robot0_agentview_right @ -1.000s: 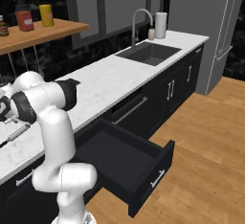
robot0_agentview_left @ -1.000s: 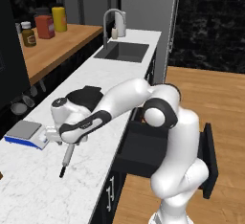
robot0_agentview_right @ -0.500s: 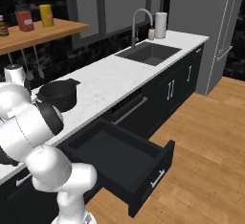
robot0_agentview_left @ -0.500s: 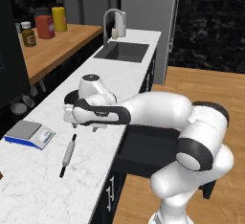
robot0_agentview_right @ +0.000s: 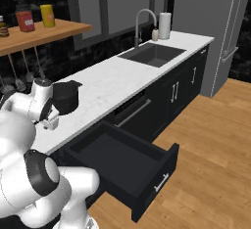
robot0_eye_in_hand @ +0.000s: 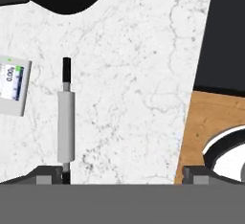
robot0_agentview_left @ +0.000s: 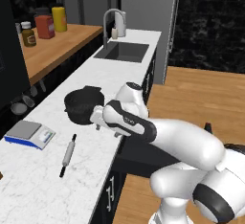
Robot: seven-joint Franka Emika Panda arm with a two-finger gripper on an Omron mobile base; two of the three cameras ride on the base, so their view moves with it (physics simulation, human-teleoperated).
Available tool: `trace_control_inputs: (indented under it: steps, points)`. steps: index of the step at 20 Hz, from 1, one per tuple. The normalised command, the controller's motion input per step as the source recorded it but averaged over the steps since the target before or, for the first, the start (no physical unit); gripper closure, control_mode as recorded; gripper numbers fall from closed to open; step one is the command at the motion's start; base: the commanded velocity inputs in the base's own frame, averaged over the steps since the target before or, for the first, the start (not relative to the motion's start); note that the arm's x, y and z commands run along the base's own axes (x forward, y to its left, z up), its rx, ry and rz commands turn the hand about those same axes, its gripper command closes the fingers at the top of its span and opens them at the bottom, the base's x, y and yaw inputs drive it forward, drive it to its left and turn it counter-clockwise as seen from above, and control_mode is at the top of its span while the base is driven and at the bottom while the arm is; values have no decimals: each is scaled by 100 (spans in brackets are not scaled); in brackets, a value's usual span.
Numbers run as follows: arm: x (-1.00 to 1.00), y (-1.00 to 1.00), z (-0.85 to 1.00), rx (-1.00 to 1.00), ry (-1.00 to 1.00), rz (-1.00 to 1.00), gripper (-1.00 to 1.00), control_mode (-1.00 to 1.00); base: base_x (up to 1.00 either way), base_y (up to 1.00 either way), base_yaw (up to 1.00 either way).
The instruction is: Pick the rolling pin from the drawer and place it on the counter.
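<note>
We see the pin [robot0_agentview_left: 69,152] lying flat on the counter [robot0_agentview_left: 100,82] beside the scale [robot0_agentview_left: 29,134], long axis along the counter, off toward one fingertip of our released, empty gripper [robot0_eye_in_hand: 122,174].

One rolling pin [robot0_agentview_left: 68,154], one pot [robot0_agentview_left: 82,105], one scale [robot0_agentview_left: 28,134], three bottles [robot0_agentview_left: 45,25].

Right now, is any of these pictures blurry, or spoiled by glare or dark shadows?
Left base view: even light, rolling pin sharp on the counter. Right base view: drawer interior very dark. Hand view: crisp, no glare, the pin casting barely any shadow.
</note>
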Motion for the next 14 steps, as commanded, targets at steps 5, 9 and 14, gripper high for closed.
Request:
trace_control_inputs:
  steps: [5,9,14]
  points:
    - [0,-71,16,19,0,0,-100,-100,0,0,0]
    - [1,-79,0,16,0,0,-100,-100,0,0,0]
    - [0,-77,0,14,0,0,-100,-100,0,0,0]
